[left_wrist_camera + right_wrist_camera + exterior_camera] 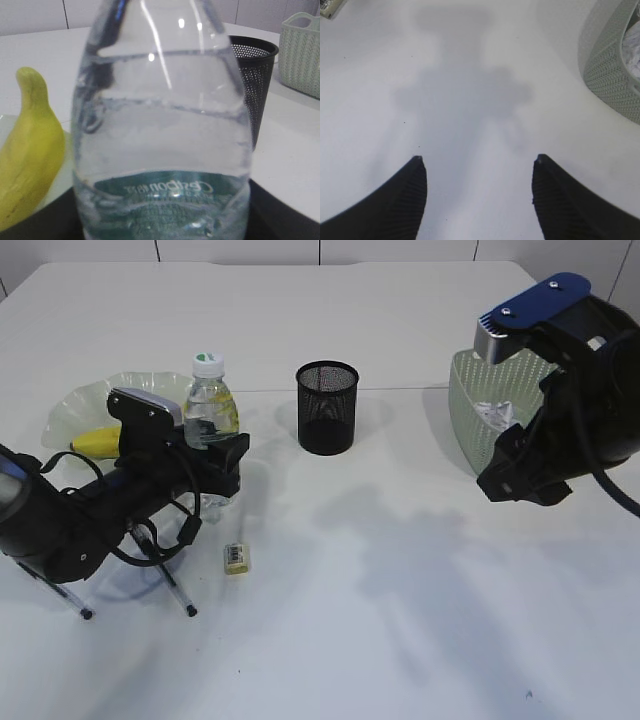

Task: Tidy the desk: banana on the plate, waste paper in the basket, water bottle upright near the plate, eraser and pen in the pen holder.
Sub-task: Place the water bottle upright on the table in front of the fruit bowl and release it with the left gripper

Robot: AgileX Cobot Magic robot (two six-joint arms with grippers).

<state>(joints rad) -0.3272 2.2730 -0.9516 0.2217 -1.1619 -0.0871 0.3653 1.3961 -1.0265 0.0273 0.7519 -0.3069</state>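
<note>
The water bottle [210,405] stands upright beside the plate [75,405], and the banana [97,441] lies on the plate. My left gripper [222,455] is shut on the bottle's lower body. The bottle [160,140] fills the left wrist view, with the banana [30,150] to its left. A pen [165,575] and the small eraser [236,558] lie on the table near my left arm. The black mesh pen holder [327,407] stands mid-table. Waste paper [492,415] is in the basket [470,430]. My right gripper [510,475] [477,162] is open and empty above the table.
A second pen-like stick [60,597] lies under my left arm. The pen holder [257,85] and the basket [300,50] show behind the bottle. The basket [610,65] is at the right gripper's upper right, and the eraser [330,6] at its far left.
</note>
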